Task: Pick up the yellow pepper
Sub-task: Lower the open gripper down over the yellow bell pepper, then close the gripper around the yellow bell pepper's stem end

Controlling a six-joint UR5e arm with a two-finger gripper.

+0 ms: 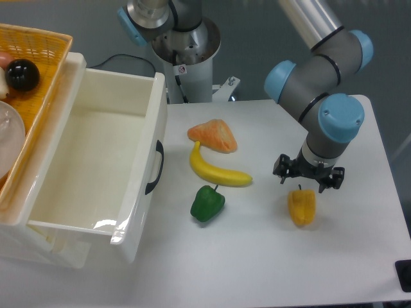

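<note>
The yellow pepper (302, 207) lies on the white table at the right, its dark stem pointing toward me. My gripper (309, 179) hangs just above and on my side of the pepper's stem end, open, with one finger on each side and nothing between them. It does not touch the pepper.
A green pepper (207, 203), a banana (217, 171) and an orange wedge-shaped piece (213, 135) lie mid-table. A white open drawer box (138, 192) stands at the left with a yellow basket (38, 96) on it. The table's right edge (397, 192) is near.
</note>
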